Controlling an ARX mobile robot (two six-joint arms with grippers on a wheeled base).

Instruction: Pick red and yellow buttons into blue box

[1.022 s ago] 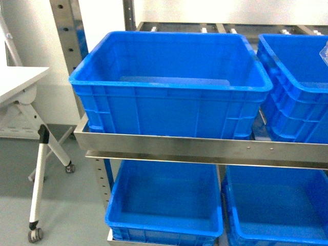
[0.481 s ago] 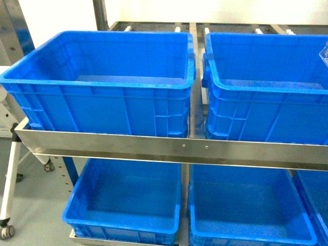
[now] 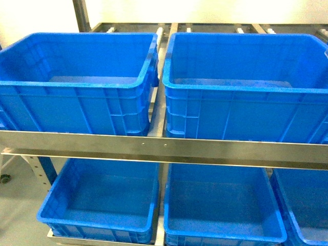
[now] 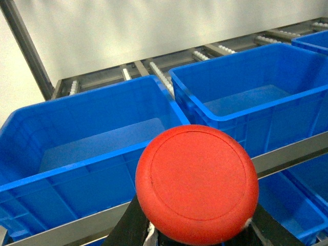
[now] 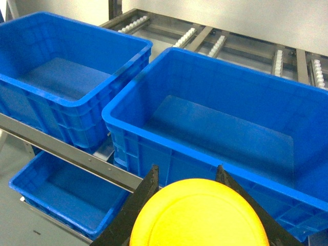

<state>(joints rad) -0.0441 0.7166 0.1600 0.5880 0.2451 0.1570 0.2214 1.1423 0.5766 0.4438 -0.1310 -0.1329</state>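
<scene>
The red button (image 4: pixel 197 187) fills the lower middle of the left wrist view, and my left gripper (image 4: pixel 197 228) is shut on it; its black fingers (image 4: pixel 130 225) show either side under the cap. The yellow button (image 5: pixel 200 218) sits between the black fingers (image 5: pixel 148 187) of my right gripper (image 5: pixel 187 171), which is shut on it. Both buttons' bodies are hidden by their caps. Two deep blue boxes stand side by side on the upper shelf, the left one (image 3: pixel 77 82) (image 4: pixel 77 174) and the right one (image 3: pixel 241 87) (image 5: pixel 169 92). Both look empty. Neither gripper shows in the head view.
A steel rack rail (image 3: pixel 164 148) runs across in front of the upper boxes. Shallower blue crates (image 3: pixel 102 225) (image 3: pixel 220 230) sit on the lower shelf. Roller tracks (image 5: pixel 215 43) lie behind the boxes, against a pale wall.
The head view has swung right along the rack: the white table and its wheeled leg have left the frame, and two upper boxes now fill it.
</scene>
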